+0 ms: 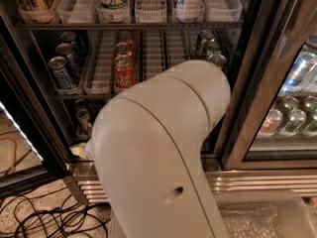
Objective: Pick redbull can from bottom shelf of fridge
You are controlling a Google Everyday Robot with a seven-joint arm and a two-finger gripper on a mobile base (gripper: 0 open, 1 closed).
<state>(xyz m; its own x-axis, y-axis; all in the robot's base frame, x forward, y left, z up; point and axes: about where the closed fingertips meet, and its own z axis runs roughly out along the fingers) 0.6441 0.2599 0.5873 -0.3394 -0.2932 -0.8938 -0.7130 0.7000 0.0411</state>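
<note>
In the open fridge (242,83), the redbull can (83,119) stands upright at the left edge of the bottom-shelf worktop (88,135). The claw (79,151) shows just below it, near the front-left corner. We cannot tell whether it is spread or pressed together.

The gripper (79,151) (largely behind the arm (158,148)) sits near a redbull can (82,119).

Smooth matt cream plastic arm (163,148), gripper (79,151) low left near the shiny metal redbull can (82,119); white slotted plastic trays (151,6), ribbed steel base (262,181).
</note>
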